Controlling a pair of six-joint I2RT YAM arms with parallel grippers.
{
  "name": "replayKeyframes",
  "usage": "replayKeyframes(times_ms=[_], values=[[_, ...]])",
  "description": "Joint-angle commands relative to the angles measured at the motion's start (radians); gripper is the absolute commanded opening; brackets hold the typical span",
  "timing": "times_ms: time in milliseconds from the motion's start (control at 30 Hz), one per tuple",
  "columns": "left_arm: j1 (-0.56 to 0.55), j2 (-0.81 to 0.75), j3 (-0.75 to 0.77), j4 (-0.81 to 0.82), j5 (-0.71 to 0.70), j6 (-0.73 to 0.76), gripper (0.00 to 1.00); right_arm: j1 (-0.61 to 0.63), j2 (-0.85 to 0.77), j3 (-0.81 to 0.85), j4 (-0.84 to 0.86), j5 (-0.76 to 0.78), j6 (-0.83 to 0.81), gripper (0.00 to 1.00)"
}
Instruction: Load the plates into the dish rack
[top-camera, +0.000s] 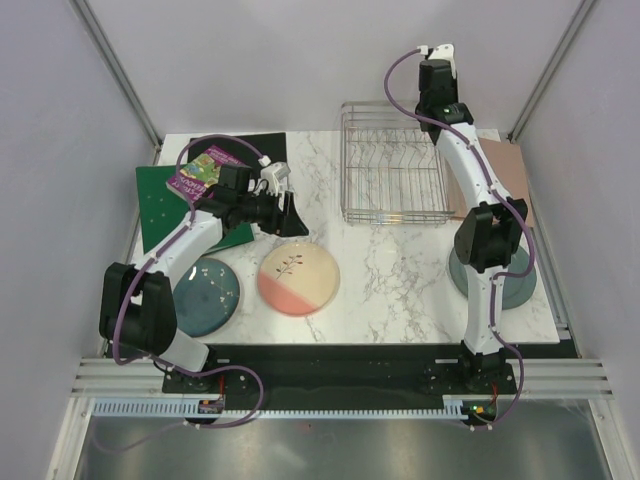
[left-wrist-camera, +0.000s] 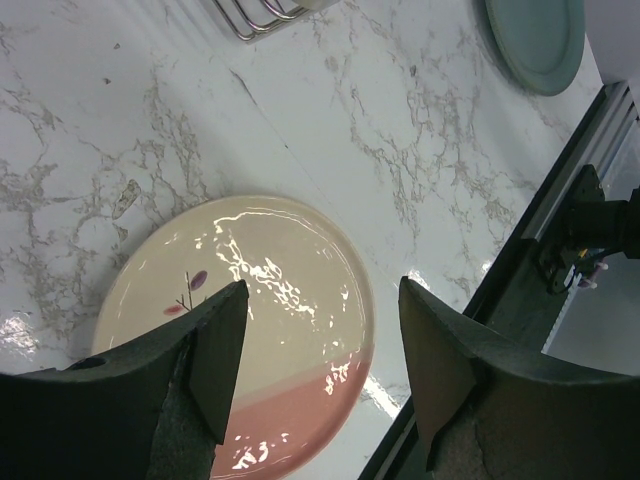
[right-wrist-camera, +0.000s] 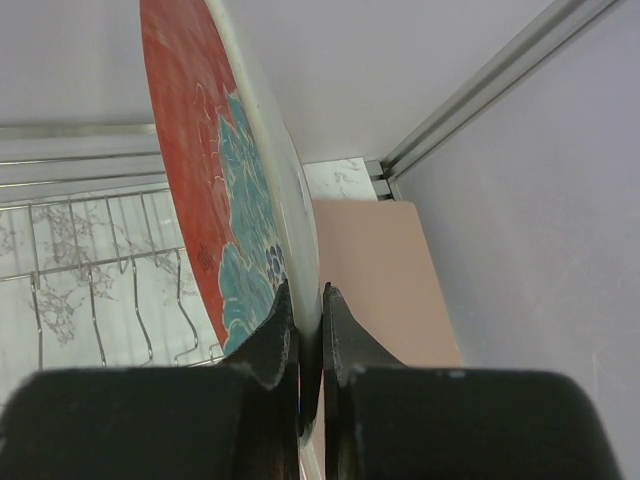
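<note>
The cream-and-pink plate (top-camera: 298, 278) lies flat at the front middle of the table. My left gripper (top-camera: 288, 215) hovers open and empty over its far edge; in the left wrist view the gripper (left-wrist-camera: 320, 335) frames the plate (left-wrist-camera: 270, 300) between its fingers. The speckled blue plate (top-camera: 205, 295) lies to the left of it. The grey-green plate (top-camera: 522, 282) lies at the right, partly under my right arm. My right gripper (right-wrist-camera: 308, 300) is shut on the rim of the red plate with teal flowers (right-wrist-camera: 210, 190), held upright over the back right of the dish rack (top-camera: 393, 165).
A green binder (top-camera: 160, 205) with a purple book (top-camera: 195, 175) lies at the back left, under my left arm. A pink board (top-camera: 510, 170) sits to the right of the rack. Grey walls enclose the table, and a black rail runs along its front edge.
</note>
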Motion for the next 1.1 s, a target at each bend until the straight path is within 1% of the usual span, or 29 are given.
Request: replayKeyframes(times_ms=[0,333,667,733,767,800,833,867,967,1033,1067], values=[[0.001,0.014,0.006,0.03,0.014,-0.016,0.69,0.004,-0.056,0.028,0.178,0.066,-0.013,0.0],[0.001,0.015,0.0,0.03,0.004,-0.016,0.69,0.004,-0.03,-0.044,0.112,0.072,0.03,0.0],[0.001,0.018,0.001,0.03,-0.005,-0.019,0.7,0.003,0.045,-0.041,0.066,0.062,0.065,0.0],[0.002,0.02,-0.003,0.03,-0.009,-0.022,0.7,0.004,0.051,-0.042,0.06,0.057,0.068,0.11],[0.001,0.02,-0.005,0.028,-0.013,-0.024,0.7,0.004,0.054,-0.044,0.057,0.056,0.068,0.19],[0.001,0.021,-0.009,0.03,-0.01,-0.024,0.69,0.004,0.054,-0.047,0.057,0.059,0.068,0.26],[0.001,0.017,-0.012,0.03,-0.008,-0.024,0.69,0.004,0.056,-0.056,0.057,0.062,0.068,0.34],[0.001,0.014,-0.014,0.028,-0.008,-0.024,0.69,0.004,0.05,-0.061,0.057,0.062,0.067,0.48],[0.001,-0.003,-0.034,0.03,-0.029,-0.025,0.69,0.003,0.026,-0.073,0.055,0.066,0.062,0.63],[0.002,-0.025,-0.045,0.025,-0.058,-0.027,0.69,0.003,0.002,-0.082,0.055,0.066,0.061,0.69],[0.004,-0.034,-0.057,0.025,-0.104,-0.025,0.7,0.004,-0.03,-0.085,0.055,0.066,0.059,0.73]])
